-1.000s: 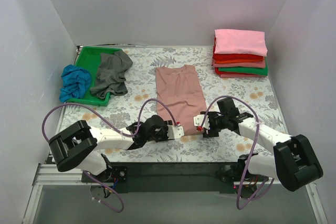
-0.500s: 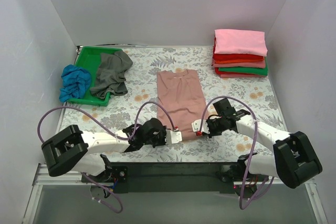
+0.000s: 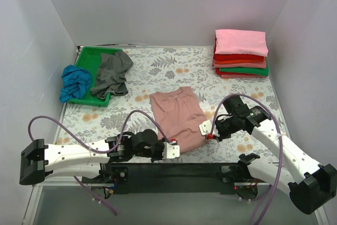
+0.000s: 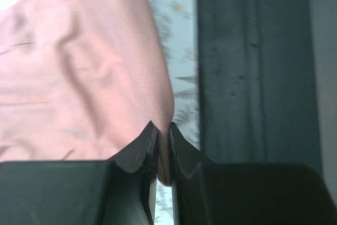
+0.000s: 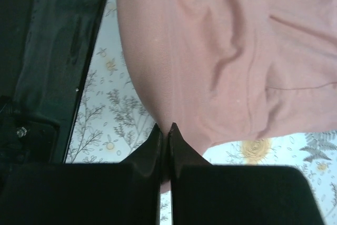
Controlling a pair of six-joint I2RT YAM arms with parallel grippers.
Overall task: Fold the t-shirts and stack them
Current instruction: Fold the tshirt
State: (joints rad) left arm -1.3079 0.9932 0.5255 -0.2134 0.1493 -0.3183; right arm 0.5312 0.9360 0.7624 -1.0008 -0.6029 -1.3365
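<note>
A dusty-pink t-shirt [image 3: 176, 115] lies folded lengthwise on the floral table covering [image 3: 253, 98], skewed, with its near end by the table's front edge. My left gripper [image 3: 171, 151] is shut on its near-left corner, and the left wrist view shows pink fabric [image 4: 79, 72] pinched between the jaws of the left gripper [image 4: 161, 130]. My right gripper [image 3: 206, 129] is shut on the near-right corner, and in the right wrist view the shirt [image 5: 231, 46] runs into the closed right gripper [image 5: 165, 128]. A stack of folded tees [image 3: 241, 54], pink on top, sits at the far right.
A green tray [image 3: 87, 59] at the far left holds a crumpled grey tee [image 3: 111, 72], with a blue tee [image 3: 75, 82] spilling over its left rim. The black frame bar [image 3: 174, 171] runs along the near table edge, close under both grippers. White walls enclose the table.
Both grippers closed on the pink shirt's near end and pulled it toward the front edge. The shirt now lies nearer and skewed, and both arms have drawn back.
</note>
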